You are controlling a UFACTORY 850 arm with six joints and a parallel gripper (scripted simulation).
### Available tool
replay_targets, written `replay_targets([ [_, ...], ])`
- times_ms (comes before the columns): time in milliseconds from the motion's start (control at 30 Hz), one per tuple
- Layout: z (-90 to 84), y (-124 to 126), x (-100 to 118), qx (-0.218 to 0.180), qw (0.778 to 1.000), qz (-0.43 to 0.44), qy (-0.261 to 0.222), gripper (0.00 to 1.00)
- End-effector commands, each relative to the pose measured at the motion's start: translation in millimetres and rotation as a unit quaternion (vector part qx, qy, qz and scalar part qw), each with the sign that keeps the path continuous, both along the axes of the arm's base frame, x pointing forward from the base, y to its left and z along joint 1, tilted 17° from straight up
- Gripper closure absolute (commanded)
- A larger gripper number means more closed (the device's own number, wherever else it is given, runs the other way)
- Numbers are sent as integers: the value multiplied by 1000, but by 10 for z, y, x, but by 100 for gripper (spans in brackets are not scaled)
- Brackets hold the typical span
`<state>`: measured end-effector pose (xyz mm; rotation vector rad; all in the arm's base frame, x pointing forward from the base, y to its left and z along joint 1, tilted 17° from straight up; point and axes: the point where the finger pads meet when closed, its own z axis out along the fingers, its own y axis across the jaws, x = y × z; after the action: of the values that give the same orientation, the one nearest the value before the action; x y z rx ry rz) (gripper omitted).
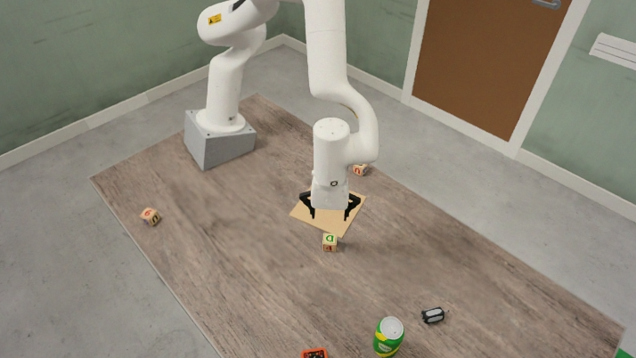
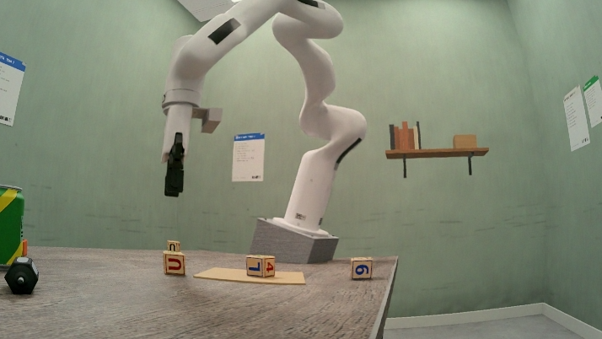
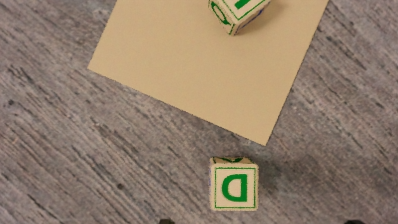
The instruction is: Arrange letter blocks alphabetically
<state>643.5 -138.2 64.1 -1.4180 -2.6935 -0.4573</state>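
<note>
The tan mat [image 1: 327,215] lies mid-table. One block [image 2: 260,266] stands on it; in the top view my arm hides it, and the wrist view [image 3: 239,12] cuts off its green top letter. The D block [image 1: 330,241] [image 3: 234,187] sits just off the mat's near corner, with its green D on top. A third block [image 1: 360,169] lies behind the mat near the table's door-side edge; I cannot read its top. The block with a red 6 on top [image 1: 150,215] lies far off near the opposite edge. My gripper [image 1: 330,217] is open and empty, high above the D block [image 2: 174,262].
A green can [image 1: 388,336], a small black object [image 1: 433,315] and an orange object [image 1: 314,353] stand at the table's far end. The arm's grey base [image 1: 219,138] stands at the other end. The table edges are close to the two outer blocks.
</note>
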Motion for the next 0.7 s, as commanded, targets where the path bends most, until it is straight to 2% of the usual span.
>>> replay_targets([
  [0,17,15,29,0,1000,0,-1,0],
  [367,17,36,23,0,1000,4,-3,0],
  [667,27,727,-272,-7,990,136,-46,0],
])
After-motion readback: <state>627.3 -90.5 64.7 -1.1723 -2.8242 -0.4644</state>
